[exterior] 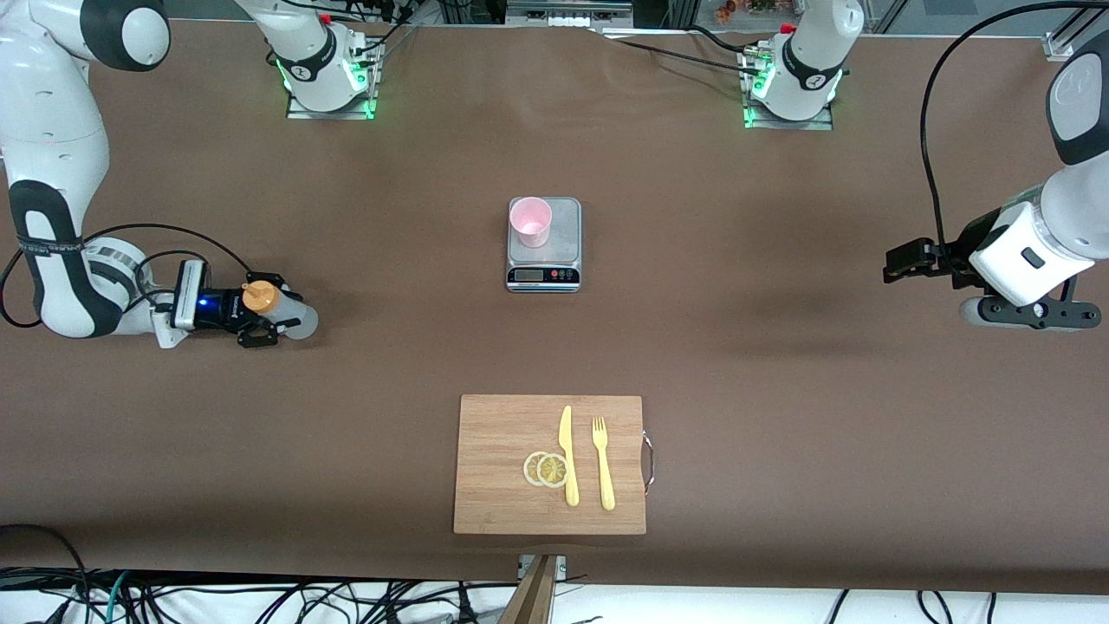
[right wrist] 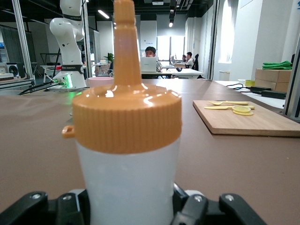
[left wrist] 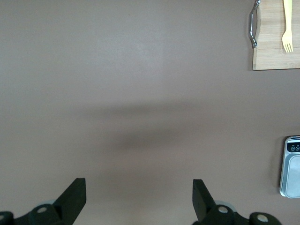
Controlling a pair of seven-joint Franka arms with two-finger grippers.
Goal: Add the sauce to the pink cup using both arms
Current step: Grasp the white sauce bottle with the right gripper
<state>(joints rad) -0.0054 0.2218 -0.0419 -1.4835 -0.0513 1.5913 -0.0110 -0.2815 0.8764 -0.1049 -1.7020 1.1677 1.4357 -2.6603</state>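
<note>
The sauce, upright on the counter at the right arm's end, is clamped low on its soft, squeezable body by the right claw, calling for light pressure, while the left claw is held apart, waiting.

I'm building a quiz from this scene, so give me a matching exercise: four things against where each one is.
Things:
1. pink cup
2. sauce bottle
3. fork
4. left gripper

Places:
A. on the wooden cutting board
B. between the right gripper's fingers
C. on the grey scale
D. over bare table toward the left arm's end

Pairs: 1-C, 2-B, 3-A, 4-D
</note>
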